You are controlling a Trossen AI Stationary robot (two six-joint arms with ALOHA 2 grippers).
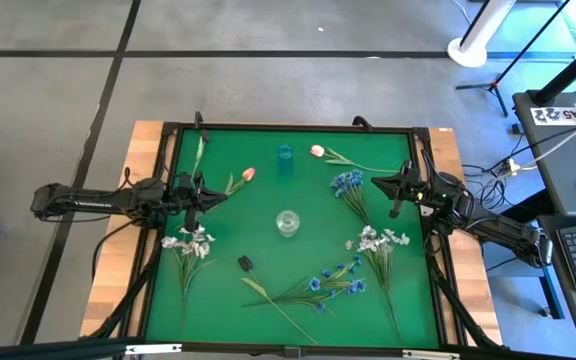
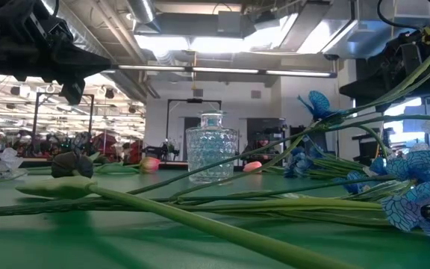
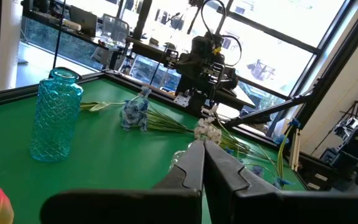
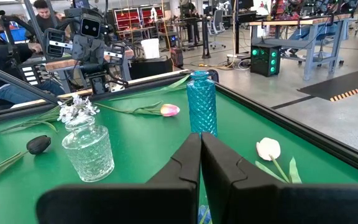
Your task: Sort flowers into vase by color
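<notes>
Judging from how things lie, sorting has not begun: every flower lies flat on the green surface (image 1: 268,160), and both vases stand empty, the blue vase (image 1: 285,156) at upper centre of the high view and the clear vase (image 1: 287,222) at its middle. Pink tulips (image 1: 247,174) lie upper left and upper centre-right, white sprays (image 1: 190,240) at left and right, blue sprays (image 1: 330,280) at lower centre and right of centre. The left pincer (image 1: 206,193) is closed on nothing at the left edge beside a tulip; the right pincer (image 1: 396,190) is likewise closed and empty at the right edge. All stems remain to be picked up.
</notes>
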